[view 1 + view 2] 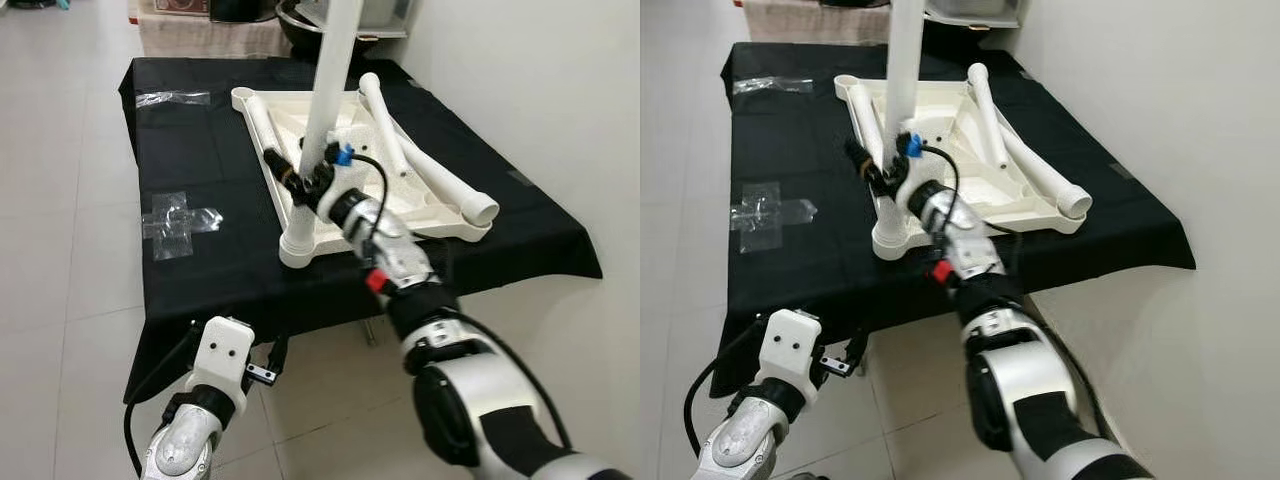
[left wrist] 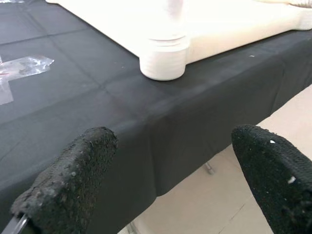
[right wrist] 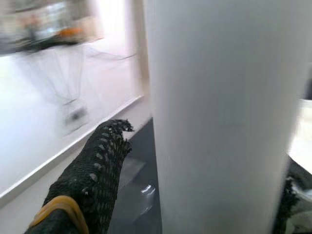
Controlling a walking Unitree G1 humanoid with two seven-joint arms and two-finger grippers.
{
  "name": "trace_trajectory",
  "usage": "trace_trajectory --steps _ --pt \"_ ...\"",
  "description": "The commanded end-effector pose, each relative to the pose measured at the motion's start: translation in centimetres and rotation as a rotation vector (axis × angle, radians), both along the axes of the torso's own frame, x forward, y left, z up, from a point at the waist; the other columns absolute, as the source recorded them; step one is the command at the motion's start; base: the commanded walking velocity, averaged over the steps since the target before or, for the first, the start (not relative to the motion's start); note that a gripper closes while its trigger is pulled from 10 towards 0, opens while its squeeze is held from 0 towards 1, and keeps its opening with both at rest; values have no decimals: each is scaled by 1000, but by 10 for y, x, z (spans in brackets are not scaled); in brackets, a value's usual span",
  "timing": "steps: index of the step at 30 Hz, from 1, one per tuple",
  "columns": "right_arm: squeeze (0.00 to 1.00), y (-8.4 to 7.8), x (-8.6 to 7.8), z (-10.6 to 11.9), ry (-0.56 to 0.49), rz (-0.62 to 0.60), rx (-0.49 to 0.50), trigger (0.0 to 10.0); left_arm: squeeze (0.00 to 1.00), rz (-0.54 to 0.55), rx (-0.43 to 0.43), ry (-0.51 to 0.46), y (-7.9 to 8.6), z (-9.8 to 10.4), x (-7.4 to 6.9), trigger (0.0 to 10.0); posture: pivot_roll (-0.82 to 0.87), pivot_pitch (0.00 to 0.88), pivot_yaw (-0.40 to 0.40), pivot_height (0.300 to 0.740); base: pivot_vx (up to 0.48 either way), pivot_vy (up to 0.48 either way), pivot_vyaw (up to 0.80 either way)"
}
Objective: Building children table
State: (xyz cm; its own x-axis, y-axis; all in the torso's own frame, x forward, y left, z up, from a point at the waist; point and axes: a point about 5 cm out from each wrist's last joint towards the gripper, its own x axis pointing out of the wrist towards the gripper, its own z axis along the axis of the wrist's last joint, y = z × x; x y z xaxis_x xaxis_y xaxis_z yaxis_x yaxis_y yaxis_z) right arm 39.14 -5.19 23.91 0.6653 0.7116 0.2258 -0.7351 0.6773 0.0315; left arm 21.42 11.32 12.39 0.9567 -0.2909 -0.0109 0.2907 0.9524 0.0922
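Left gripper (image 2: 165, 180): low, off the near edge of the black-draped table (image 1: 220, 160), over the tiled floor (image 1: 50, 250); fingers spread wide, holding nothing.

Tape pieces (image 1: 178, 222): clear, crumpled, stuck on the cloth at the table's left side; a second strip (image 1: 172, 98) lies nearer the far left corner.

White tabletop (image 1: 300, 135): upside down on the cloth, near corner socket (image 1: 301, 246) close to the table's front edge.

Upright leg (image 1: 330, 90): white tube standing in that near corner socket, tilted slightly, top out of frame.

Right gripper (image 1: 312, 172): at the lower part of the upright leg, black fingers on either side of the tube and open around it; in the right wrist view one finger (image 3: 92, 180) lies alongside the white tube, the other barely visible at the picture's edge, with a gap between the first finger and the tube.

Loose legs (image 1: 425, 160): two white tubes lying across the tabletop's right side, crossing near the far end, one open end overhanging the right corner.
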Motion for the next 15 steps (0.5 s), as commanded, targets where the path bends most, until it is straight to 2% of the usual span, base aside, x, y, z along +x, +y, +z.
trace_trajectory --steps 1,2,3,4,7,8,12,15 --pt "0 6 -8 -14 50 226 -54 10000 0 -7 -3 14 -2 -3 -1 10000 143 115 -158 740 0 0 0" --pt "0 6 -8 -14 50 226 -54 10000 0 -7 -3 14 -2 -3 -1 10000 143 115 -158 740 0 0 0" --pt "0 6 -11 -12 34 310 -82 10000 0 -8 -3 13 -2 -3 -1 10000 146 118 -157 740 0 0 0" --pt "0 6 -11 -12 34 310 -82 10000 0 -8 -3 13 -2 -3 -1 10000 146 118 -157 740 0 0 0" --pt "0 16 -20 -12 3 527 -196 10000 0 -8 0 13 -2 -3 -1 10000 146 118 -157 740 0 0 0" --pt "0 16 -20 -12 3 527 -196 10000 0 -8 0 13 -2 -3 -1 10000 146 118 -157 740 0 0 0" --pt "0 42 -28 -11 -27 643 -292 10000 0 -8 -2 13 -2 -2 -2 10000 149 125 -165 740 0 0 0" --pt "0 47 -29 -10 -33 646 -304 10000 0 -8 -2 14 -2 -2 -3 10000 149 125 -165 740 0 0 0"
